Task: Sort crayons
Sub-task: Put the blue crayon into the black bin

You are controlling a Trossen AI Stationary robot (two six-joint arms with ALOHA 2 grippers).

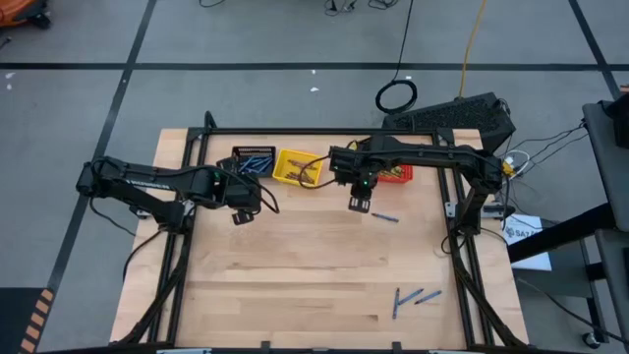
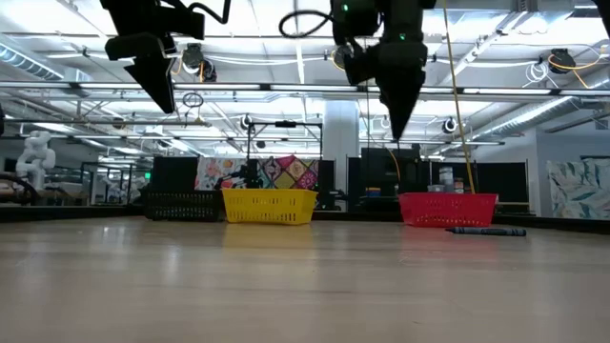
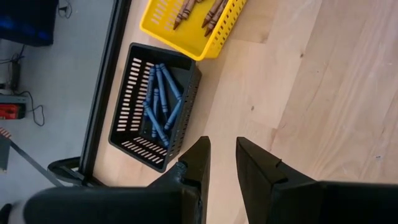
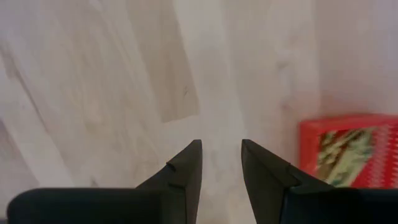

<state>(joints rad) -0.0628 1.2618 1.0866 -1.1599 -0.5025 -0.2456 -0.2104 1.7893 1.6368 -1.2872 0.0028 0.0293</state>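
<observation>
Three mesh baskets stand in a row at the table's far edge. The black basket (image 1: 254, 162) holds blue crayons (image 3: 160, 102). The yellow basket (image 1: 298, 167) holds tan-brown crayons (image 3: 199, 11), and the red basket (image 1: 395, 174) holds olive-yellow ones (image 4: 339, 155). One blue crayon (image 1: 385, 216) lies flat on the table near the red basket. Three more crayons (image 1: 411, 298) lie at the near right. My left gripper (image 3: 222, 142) hangs open above the table, near the black basket. My right gripper (image 4: 222, 144) points down, open, above bare wood beside the red basket. Neither gripper has anything between its fingers.
The black frame rails (image 1: 187, 157) run along the table's edges. The wooden table top (image 1: 295, 265) shows bare between the baskets and the near edge. A dark case (image 1: 462, 116) sits beyond the far right corner.
</observation>
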